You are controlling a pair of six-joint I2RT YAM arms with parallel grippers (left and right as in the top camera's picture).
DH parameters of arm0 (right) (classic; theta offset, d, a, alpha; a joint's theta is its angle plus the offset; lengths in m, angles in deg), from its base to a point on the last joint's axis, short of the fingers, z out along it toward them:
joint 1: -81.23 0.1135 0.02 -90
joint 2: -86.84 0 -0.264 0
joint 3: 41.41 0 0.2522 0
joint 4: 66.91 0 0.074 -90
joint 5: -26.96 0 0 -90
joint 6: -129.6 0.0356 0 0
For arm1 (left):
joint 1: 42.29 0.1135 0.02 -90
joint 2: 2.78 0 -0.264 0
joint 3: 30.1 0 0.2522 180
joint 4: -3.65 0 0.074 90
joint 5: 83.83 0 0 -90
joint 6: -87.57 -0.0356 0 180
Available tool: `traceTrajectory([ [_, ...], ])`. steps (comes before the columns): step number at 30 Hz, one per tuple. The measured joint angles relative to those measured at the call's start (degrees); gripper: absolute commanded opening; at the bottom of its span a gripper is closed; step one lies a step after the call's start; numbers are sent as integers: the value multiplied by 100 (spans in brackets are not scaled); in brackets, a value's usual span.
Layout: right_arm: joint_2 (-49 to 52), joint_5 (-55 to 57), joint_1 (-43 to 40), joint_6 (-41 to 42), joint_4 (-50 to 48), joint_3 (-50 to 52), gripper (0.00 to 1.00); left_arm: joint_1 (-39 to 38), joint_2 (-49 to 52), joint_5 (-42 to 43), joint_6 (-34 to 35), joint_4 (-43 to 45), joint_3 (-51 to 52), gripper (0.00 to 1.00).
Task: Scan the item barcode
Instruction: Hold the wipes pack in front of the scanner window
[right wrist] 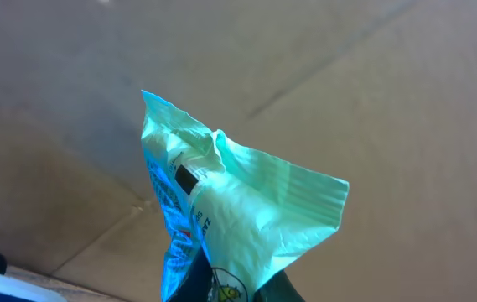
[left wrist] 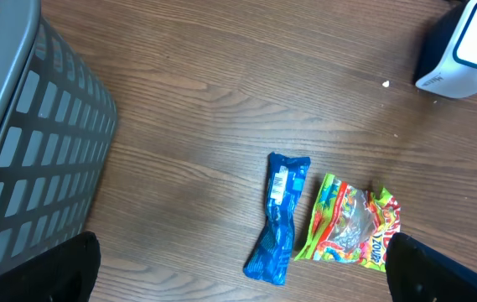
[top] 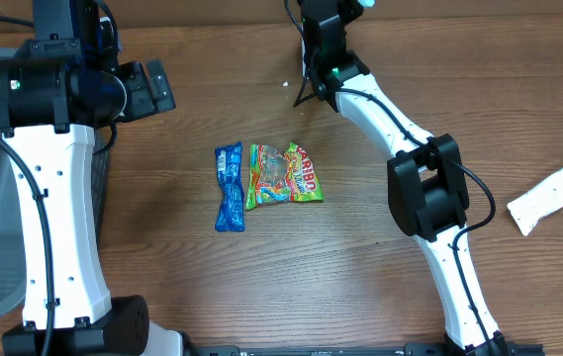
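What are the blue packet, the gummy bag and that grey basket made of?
Blue packet: glossy plastic film, by its crinkles and highlights. Gummy bag: likely plastic film too, with a clear window. Grey basket: seemingly matte moulded plastic, a slotted grid wall.

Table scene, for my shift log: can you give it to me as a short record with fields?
left gripper: jaws open, empty
right gripper: jaws shut on green packet
on the table: blue packet and gummy bag side by side; white tube at right
scanner: on table, far side
basket: at left edge
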Motion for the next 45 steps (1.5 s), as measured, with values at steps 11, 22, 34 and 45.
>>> traceTrajectory([
  [11, 0, 553, 0, 1484, 649, 0, 4, -2, 0, 0, 0, -2, 0, 100],
  [22, 0, 588, 33, 2350, 997, 0, 4, 0, 0, 0, 0, 2, 0, 100],
  [34, 2, 256, 291, 2380, 1360, 0, 4, 0, 0, 0, 0, 0, 0, 100],
  [45, 2, 365, 317, 2037, 1137, 0, 4, 0, 0, 0, 0, 2, 0, 100],
])
